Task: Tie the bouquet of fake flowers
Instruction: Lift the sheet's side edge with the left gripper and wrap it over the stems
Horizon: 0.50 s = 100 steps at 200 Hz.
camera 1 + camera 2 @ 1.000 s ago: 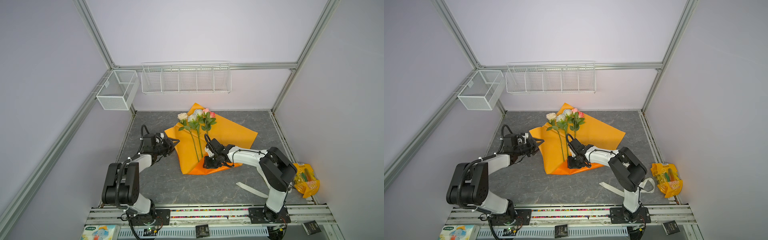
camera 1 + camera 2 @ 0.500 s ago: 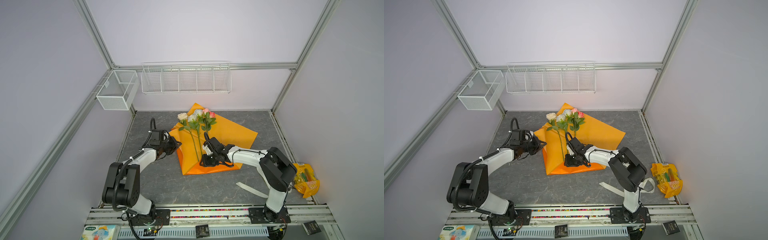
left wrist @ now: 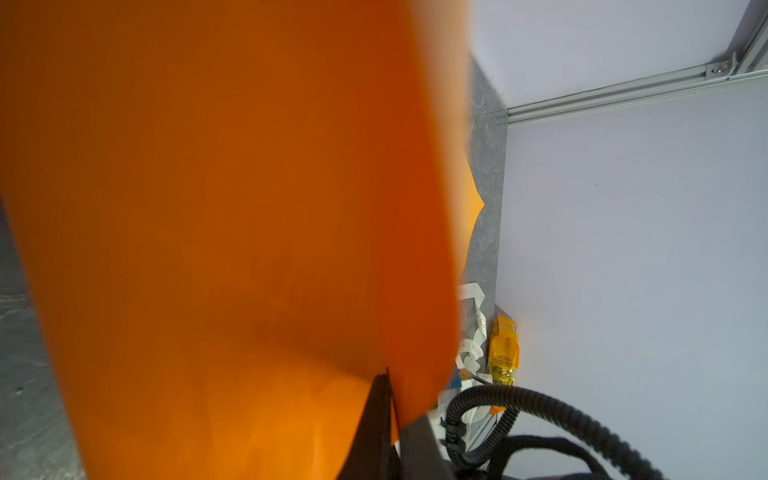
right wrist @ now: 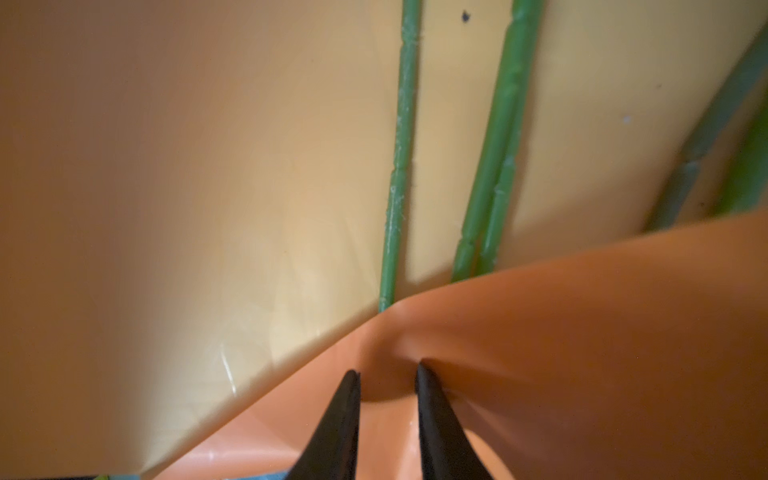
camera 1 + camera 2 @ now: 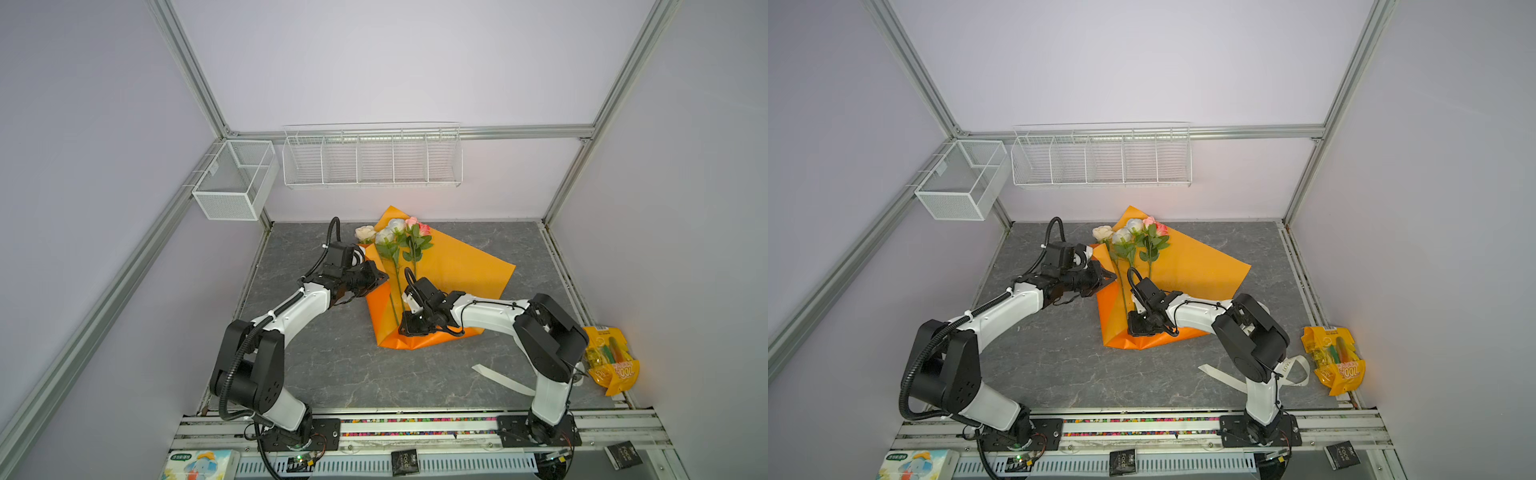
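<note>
Left gripper [image 5: 380,277] shut on orange sheet's [image 5: 453,270] 9 o'clock edge, right gripper [image 4: 388,376] part-open, pressing its 6 o'clock fold; bouquet [image 5: 397,253] just beside at 3 o'clock of left jaws, stems running 12-to-6.

Orange wrapping sheet [image 3: 228,208] fills the view, its edge pinched by the pincer [image 3: 388,399].

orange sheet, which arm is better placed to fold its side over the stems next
Left. Its gripper is shut on the orange sheet's raised left edge beside the flowers. The right gripper is pressing the folded bottom flap, jaws slightly apart.
</note>
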Motion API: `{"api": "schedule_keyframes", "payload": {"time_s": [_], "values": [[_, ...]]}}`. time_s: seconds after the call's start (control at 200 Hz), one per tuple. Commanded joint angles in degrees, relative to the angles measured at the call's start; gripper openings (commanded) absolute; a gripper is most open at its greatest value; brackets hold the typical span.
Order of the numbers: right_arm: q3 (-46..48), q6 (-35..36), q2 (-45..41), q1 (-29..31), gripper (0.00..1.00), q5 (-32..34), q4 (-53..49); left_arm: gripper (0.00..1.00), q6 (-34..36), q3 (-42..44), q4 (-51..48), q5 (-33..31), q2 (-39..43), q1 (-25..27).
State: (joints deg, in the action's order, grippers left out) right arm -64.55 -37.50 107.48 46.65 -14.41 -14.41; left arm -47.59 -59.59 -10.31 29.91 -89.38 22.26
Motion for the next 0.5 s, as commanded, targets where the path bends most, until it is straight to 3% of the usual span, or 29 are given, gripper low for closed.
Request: {"api": "schedule_keyframes", "payload": {"time_s": [0.0, 0.12, 0.31, 0.495], "values": [[0.81, 0.49, -3.57, 0.11, 0.31, 0.13, -0.11, 0.08, 2.94, -0.72, -6.97, -3.8, 0.93, 0.0], [1.98, 1.32, -8.28, 0.08, 0.31, 1.04, -0.87, 0.08, 2.53, 0.75, -6.3, -4.34, 1.92, 0.01], [7.3, 1.72, -11.97, 0.58, 0.15, -2.8, 0.52, 0.08, 1.92, 0.73, -5.4, -4.16, 1.58, 0.04], [6.88, 2.16, -7.27, 1.3, 0.1, -5.9, 1.49, 0.08, 2.24, -0.35, -5.86, -3.93, 0.77, 0.06]]}}
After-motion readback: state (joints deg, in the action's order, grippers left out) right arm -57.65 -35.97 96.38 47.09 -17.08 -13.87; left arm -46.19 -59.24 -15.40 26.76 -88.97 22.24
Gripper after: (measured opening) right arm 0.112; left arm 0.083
